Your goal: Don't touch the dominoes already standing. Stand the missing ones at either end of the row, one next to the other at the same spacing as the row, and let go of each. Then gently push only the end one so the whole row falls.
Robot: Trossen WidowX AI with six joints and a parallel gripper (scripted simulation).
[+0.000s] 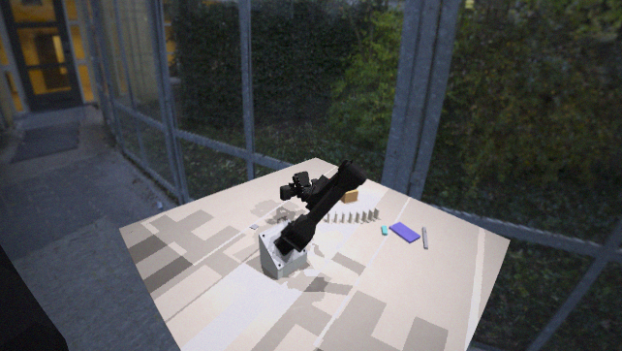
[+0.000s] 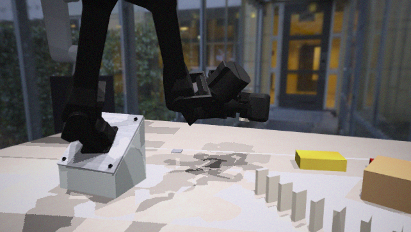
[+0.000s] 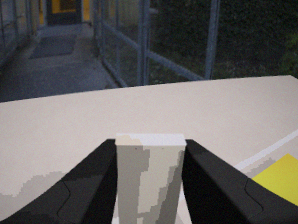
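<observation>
Domino (image 2: 244, 119) (image 3: 149, 175) clamped in the pincer (image 2: 244, 118) (image 3: 149, 149); if lowered askew, it could topple.

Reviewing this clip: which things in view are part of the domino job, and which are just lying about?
Part of the job:
- held domino, in the hand
- standing row

Lying about:
- yellow block
- orange box
- purple slab
- teal piece
- grey stick
</observation>
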